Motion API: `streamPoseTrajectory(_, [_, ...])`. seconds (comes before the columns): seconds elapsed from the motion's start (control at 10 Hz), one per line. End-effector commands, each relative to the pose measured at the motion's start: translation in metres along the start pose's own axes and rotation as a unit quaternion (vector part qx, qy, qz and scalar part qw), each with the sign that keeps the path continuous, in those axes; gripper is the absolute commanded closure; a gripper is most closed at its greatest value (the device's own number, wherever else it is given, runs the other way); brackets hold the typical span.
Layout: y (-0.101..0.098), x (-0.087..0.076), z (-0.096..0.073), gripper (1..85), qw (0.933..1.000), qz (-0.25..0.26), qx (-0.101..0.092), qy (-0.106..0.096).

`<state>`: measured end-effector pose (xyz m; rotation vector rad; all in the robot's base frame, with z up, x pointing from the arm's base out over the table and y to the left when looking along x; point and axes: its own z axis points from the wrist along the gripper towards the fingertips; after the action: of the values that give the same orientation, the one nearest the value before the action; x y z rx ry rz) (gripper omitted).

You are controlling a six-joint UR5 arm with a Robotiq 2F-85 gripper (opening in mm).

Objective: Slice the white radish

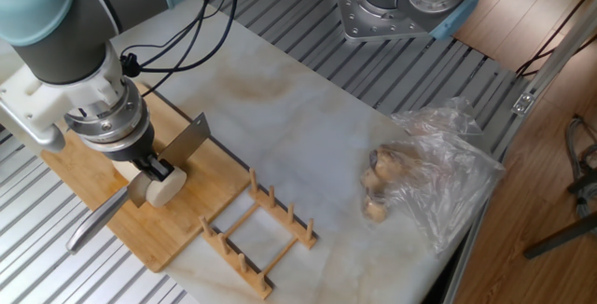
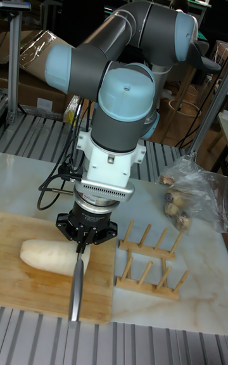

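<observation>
Radish lies on the board at lower left of the fixed view, its cut end facing the rack. Gripper, closed on the knife, holds the blade in the radish. Bagged lumps sit at right.

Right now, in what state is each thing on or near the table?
white radish: cut into near one end, lying on its side on the board.
knife: held in the gripper, blade at the radish's end.
cutting board: flat on the table.
wooden rack: upright, nothing in it.
plastic bag: crumpled, brownish lumps inside.
</observation>
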<state>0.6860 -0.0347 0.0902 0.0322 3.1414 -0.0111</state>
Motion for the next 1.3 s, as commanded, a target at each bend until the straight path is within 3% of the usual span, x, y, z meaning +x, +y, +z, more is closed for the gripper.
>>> streamPoseTrajectory(0.0, [0.0024,-0.0016,0.0010,84.3,1.0000,0.002,-0.006,-0.002])
streamPoseTrajectory(0.9, [0.0010,-0.0011,-0.0036,84.3,1.0000,0.005,-0.005,-0.001])
streamPoseTrajectory(1.2, [-0.0022,-0.0084,-0.0012,81.0,1.0000,-0.001,0.000,-0.010])
